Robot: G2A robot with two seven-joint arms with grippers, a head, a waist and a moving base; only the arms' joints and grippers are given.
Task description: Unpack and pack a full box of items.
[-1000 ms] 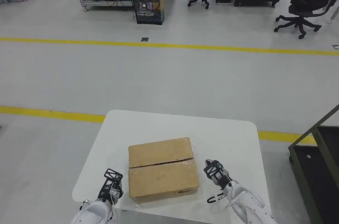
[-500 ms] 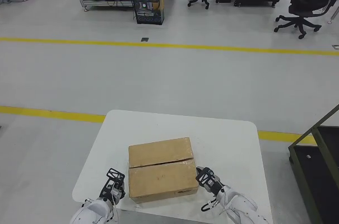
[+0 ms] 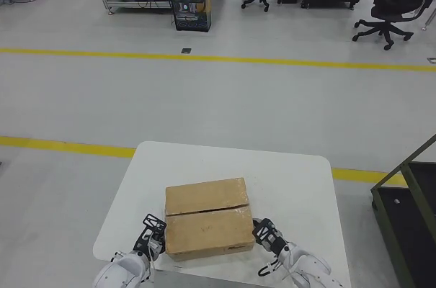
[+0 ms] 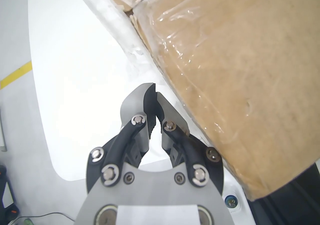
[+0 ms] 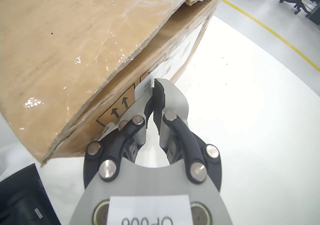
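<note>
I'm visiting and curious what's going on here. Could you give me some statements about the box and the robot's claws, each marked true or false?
1. The cardboard box has its top flaps closed. True.
2. The box stands on the floor. False: it sits on the white table.
3. The left gripper grips a flap. False: it is shut on nothing, beside the box.
4. The right gripper is shut and empty. True.
5. There is clear tape on the box's top. True.

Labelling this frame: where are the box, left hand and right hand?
box (image 3: 207,230), top view, on its nearer top flap.
left hand (image 4: 153,92), left wrist view, between its fingertips.
right hand (image 5: 153,87), right wrist view, between its fingertips.
</note>
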